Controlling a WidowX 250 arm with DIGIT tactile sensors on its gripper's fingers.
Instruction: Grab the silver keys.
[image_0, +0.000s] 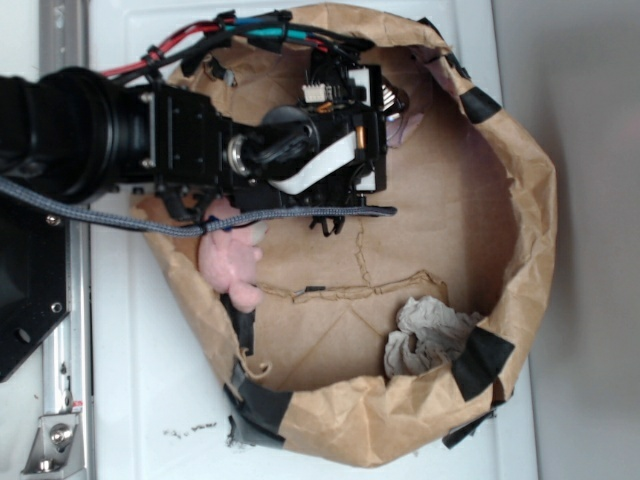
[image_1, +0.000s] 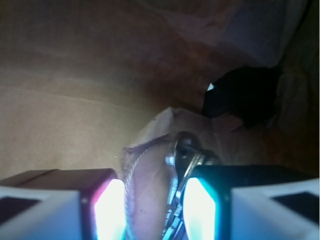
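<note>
Currently the gripper (image_1: 152, 210) is half open and closing, its fingers (image_1: 110, 210) straddling the silver keys (image_1: 187, 165) on the paper bag (image_0: 520, 200) floor. If closed off-centre, only a ring may be pinched and the keys dropped.

The exterior view is bright, evenly lit and fairly sharp. The wrist view is dim, brown and soft; the close fingers (image_1: 109, 210) glare white, blurred, with cyan and pink fringes.
</note>
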